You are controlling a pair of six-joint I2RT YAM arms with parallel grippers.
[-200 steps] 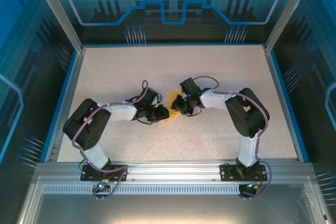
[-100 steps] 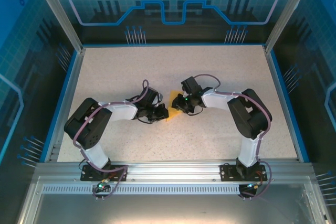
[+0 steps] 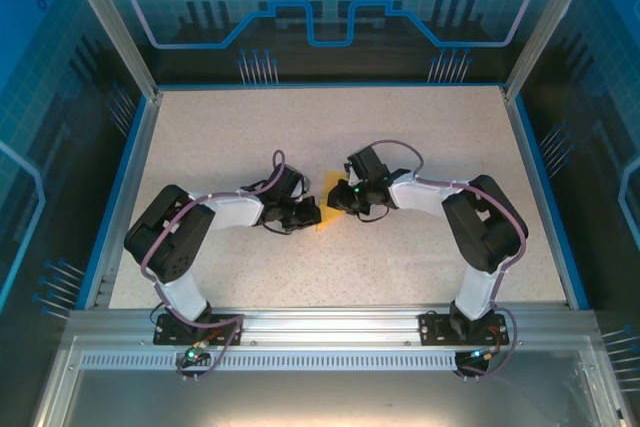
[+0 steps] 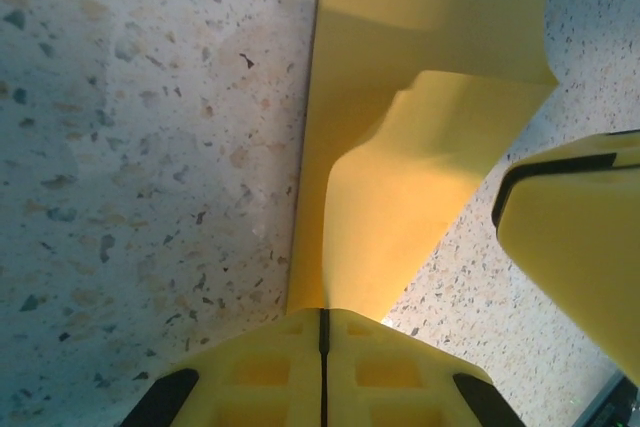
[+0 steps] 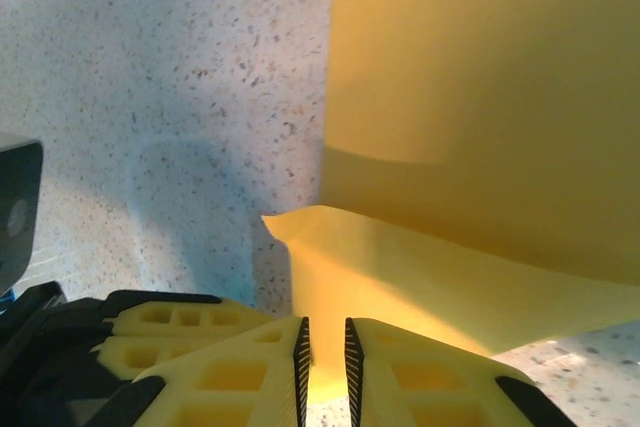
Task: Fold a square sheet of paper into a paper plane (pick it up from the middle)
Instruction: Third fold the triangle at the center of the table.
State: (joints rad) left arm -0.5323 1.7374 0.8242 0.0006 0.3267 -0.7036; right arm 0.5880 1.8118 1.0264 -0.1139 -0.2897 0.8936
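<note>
Seen from above, two robot arms bend inward over a pale speckled table (image 3: 250, 137) and meet near its middle. The left arm rises from its base at about 7 o'clock, folds at a raised elbow, and stretches its forearm low toward 3 o'clock. The right arm mirrors it from 5 o'clock, with its forearm reaching toward 9 o'clock.

Between their tips, just to the 9 o'clock side of the table's centre, is the square sheet of paper (image 3: 326, 186), orange-yellow and mostly hidden by the two wrists.

The left gripper (image 3: 306, 215) is at the paper's 8 o'clock side. In its wrist camera, the left gripper (image 4: 322, 319) has its yellow pads pressed together into a thin line, clamping an edge of the paper (image 4: 400, 177). The paper rises from the pads in a buckled flap, with a folded layer lying flat behind it.

The right gripper (image 3: 340, 199) sits at the paper's 3 o'clock side. In its own camera, the right gripper (image 5: 323, 332) has its jaws drawn almost together, with a lifted fold of the paper (image 5: 480, 97) lying beyond the slit, not pinched.
</note>
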